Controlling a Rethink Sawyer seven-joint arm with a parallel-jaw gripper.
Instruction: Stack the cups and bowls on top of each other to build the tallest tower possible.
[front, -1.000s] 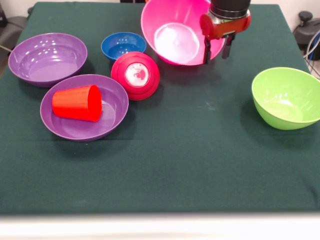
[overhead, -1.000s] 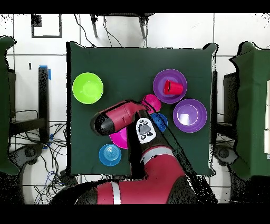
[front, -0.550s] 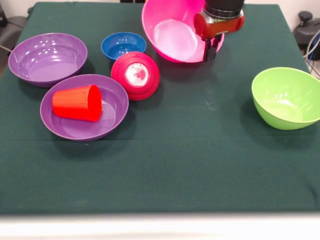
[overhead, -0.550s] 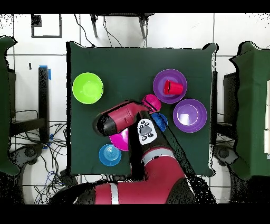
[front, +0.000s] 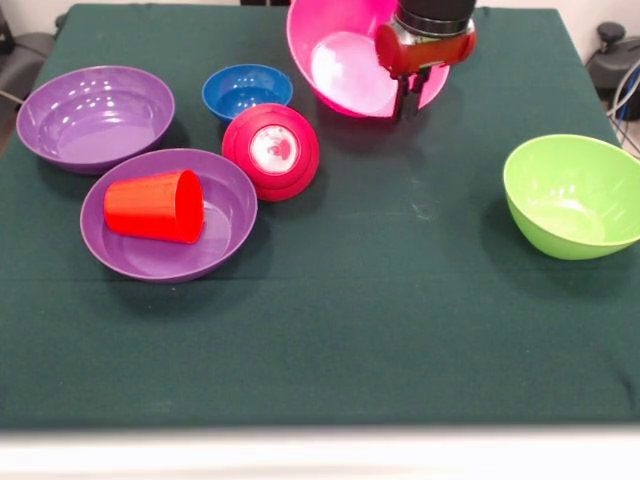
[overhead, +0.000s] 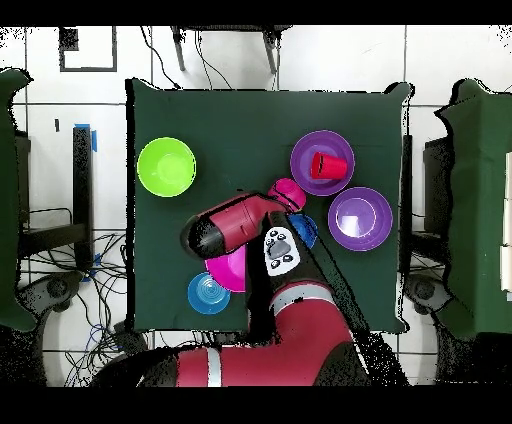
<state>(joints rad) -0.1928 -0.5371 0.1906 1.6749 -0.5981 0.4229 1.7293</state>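
My gripper (front: 403, 100) is shut on the near rim of the big pink bowl (front: 340, 55), which tilts with its opening toward the camera at the far middle of the table. A red cup (front: 155, 205) lies on its side inside a purple bowl (front: 215, 235) at the left. The second purple bowl (front: 95, 115) sits behind it. Between them and the pink bowl are the small dark blue bowl (front: 246, 90) and the small crimson bowl (front: 271, 150), which is tipped with its base toward the camera. The lime green bowl (front: 570, 195) stands alone at the right.
In the overhead view a light blue bowl (overhead: 208, 292) sits close to the table edge beside the pink bowl (overhead: 230, 268), and the arm (overhead: 240, 222) covers part of the dark blue bowl (overhead: 305, 232). The green tablecloth (front: 400, 320) stretches across the near half.
The gripper's fingers, open around the pink bowl's rim a second ago, have shut on it. The gripper has shifted left and slightly away in the front view, and the bowl tilts more.
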